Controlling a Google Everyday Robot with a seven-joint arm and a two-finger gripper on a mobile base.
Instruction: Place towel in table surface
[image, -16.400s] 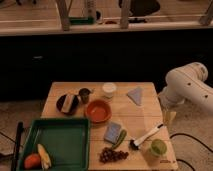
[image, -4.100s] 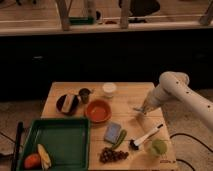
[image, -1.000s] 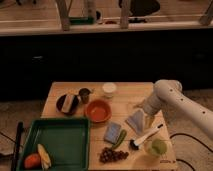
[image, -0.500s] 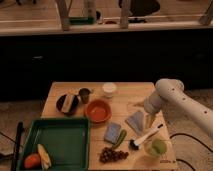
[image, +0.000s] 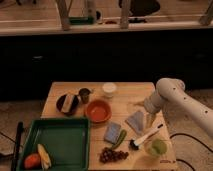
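The towel (image: 135, 121), a small grey-blue cloth, lies flat on the light wooden table surface (image: 127, 97), right of the middle, between the orange bowl and the brush. My gripper (image: 149, 118) hangs from the white arm (image: 169, 92) that reaches in from the right. It sits just at the towel's right edge, low over the table. It does not touch the cloth.
An orange bowl (image: 98, 111) sits near the middle; a blue block with a green edge (image: 113, 132), grapes (image: 112, 155), a brush (image: 145, 137) and a green cup (image: 156, 146) crowd the front right. A white cup (image: 109, 89), a metal cup (image: 85, 94) and a dark bowl (image: 67, 102) stand at the back. A green tray (image: 60, 142) holds fruit.
Over the whole span the towel went from the back right of the table to the spot by the blue block. In the last second the arm hardly moved; the towel stayed put.
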